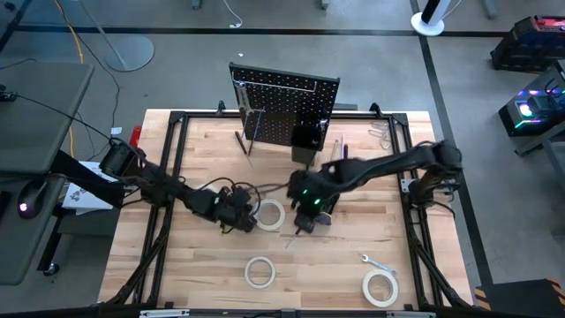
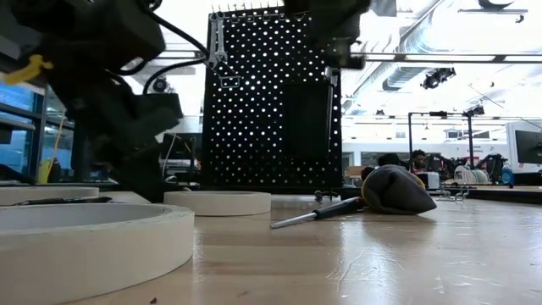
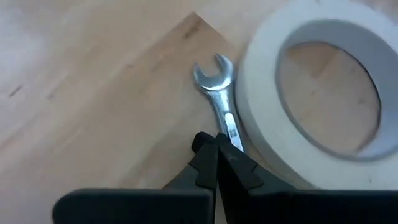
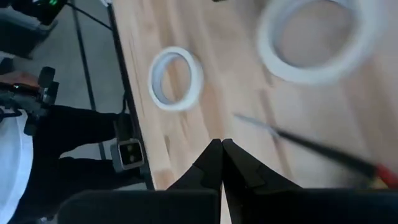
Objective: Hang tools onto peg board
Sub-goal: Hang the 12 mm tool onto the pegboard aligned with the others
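Left wrist view: left hand (image 3: pixel 217 149) fully closed, fingertips against the shaft of a small silver wrench (image 3: pixel 219 93) lying flat on the wood surface (image 3: pixel 93 93). Wrench's open end points away from the hand, touching a white tape roll (image 3: pixel 323 99) just beside it. Right wrist view: right hand (image 4: pixel 222 152) closed tight, holding nothing, above the surface; a screwdriver (image 4: pixel 311 146) lies just ahead of it, two more tape rolls beyond. High view: peg board (image 1: pixel 287 110) stands upright behind both hands.
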Robot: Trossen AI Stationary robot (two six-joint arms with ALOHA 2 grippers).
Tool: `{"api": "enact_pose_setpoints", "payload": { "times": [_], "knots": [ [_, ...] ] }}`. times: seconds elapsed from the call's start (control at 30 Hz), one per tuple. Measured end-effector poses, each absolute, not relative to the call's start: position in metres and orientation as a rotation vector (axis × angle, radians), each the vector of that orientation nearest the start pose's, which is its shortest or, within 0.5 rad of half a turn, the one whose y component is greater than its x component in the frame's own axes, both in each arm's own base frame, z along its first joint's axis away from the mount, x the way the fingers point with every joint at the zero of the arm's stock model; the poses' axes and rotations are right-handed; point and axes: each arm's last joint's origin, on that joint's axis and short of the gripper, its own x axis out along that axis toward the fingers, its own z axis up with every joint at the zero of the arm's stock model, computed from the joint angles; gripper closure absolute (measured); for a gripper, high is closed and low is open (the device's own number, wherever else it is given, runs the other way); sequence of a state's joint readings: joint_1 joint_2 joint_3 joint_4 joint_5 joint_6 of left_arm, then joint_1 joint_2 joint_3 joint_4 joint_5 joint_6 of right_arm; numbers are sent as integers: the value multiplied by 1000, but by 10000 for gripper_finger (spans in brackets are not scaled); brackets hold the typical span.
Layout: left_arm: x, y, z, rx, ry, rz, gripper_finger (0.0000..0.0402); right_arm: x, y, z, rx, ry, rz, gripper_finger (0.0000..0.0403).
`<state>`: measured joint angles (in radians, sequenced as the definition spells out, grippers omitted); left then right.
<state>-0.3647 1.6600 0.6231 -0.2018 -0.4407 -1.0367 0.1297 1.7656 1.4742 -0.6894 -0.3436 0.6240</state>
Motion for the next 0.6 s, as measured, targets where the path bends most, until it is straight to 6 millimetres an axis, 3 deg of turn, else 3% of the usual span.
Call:
{"api": "enact_pose_setpoints", "payload": {
  "times": [0.13,0.27,0.4,0.6],
  "knots": [
    [235,-85,97,-454,945,620,402,404,67,227,679,1075,99,403],
    [232,-92,98,-495,923,631,401,425,63,187,666,1025,-65,403],
    [228,-99,101,-546,919,619,401,432,54,160,620,1021,-231,403],
    [225,-104,107,-618,920,597,401,432,47,129,569,1126,-319,403]
  ]
}}
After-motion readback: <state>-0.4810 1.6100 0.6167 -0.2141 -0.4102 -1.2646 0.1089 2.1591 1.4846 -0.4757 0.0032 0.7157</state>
